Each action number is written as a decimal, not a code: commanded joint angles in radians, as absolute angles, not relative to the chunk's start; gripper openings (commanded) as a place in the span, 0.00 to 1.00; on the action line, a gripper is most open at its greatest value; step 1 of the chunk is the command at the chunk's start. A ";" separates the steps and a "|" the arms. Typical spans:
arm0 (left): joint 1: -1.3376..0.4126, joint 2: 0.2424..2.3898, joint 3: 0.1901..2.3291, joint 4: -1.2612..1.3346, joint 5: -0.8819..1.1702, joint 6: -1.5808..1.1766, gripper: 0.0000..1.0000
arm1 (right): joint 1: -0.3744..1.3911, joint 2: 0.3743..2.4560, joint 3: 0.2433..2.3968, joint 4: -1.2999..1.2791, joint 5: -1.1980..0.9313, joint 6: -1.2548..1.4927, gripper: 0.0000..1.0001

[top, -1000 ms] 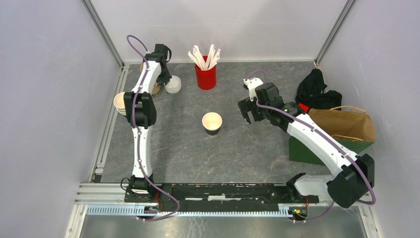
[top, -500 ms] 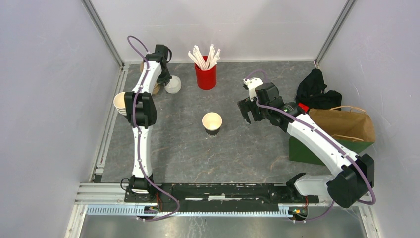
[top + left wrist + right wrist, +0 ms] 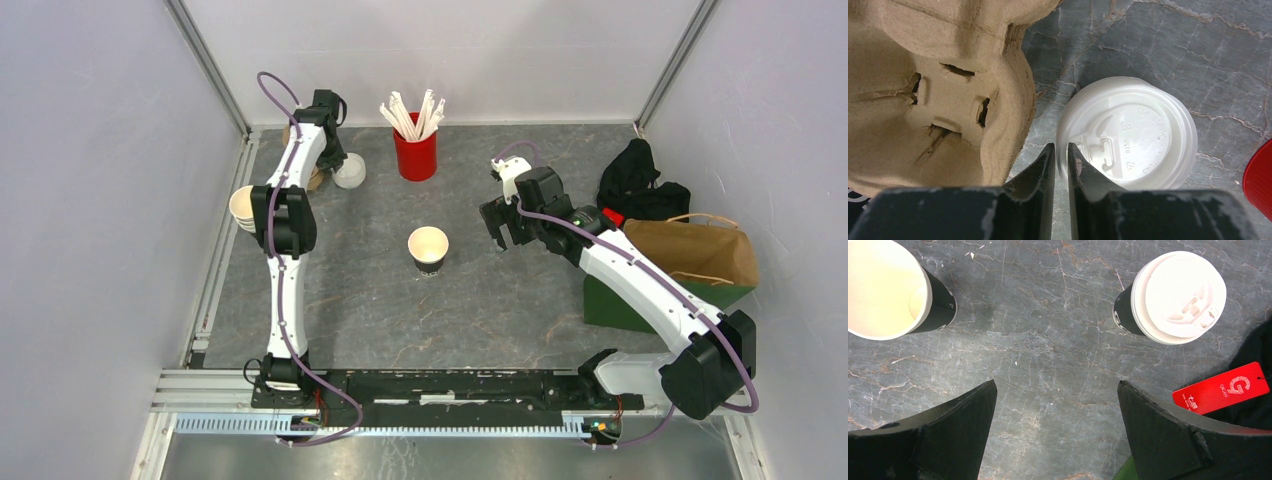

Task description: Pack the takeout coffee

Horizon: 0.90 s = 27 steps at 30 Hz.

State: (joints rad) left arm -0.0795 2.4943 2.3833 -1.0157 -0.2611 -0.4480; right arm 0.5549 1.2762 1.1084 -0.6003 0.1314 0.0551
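left gripper [image 3: 1060, 160] pinched on the rim of a white lid [image 3: 1138, 135], right gripper [image 3: 1055, 410] held wide open, empty, near lidded cup [image 3: 1178, 295] and open cup [image 3: 883, 290]

Top cam overlooks whole surface [image 3: 500, 310] from near edge; wrist cams close, downward, sharing white lid [image 3: 349, 172] (left), open cup [image 3: 428, 244] (right).
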 commanded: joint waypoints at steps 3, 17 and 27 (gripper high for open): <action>-0.072 2.445 2.419 -0.999 -0.282 -0.421 0.20 | 0.563 1.256 1.110 -0.577 0.132 0.054 0.98; -0.072 2.441 2.410 -0.999 -0.282 -0.417 0.21 | 0.572 1.261 1.116 -0.578 0.145 0.046 0.98; -0.072 2.433 2.406 -1.002 -0.279 -0.413 0.18 | 0.575 1.263 1.118 -0.578 0.149 0.046 0.98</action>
State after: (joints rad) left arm -0.0795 2.4939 2.3833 -1.0157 -0.2611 -0.4477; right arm 0.5690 1.2762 1.1084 -0.6003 0.1326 0.0544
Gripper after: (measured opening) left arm 0.186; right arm 0.979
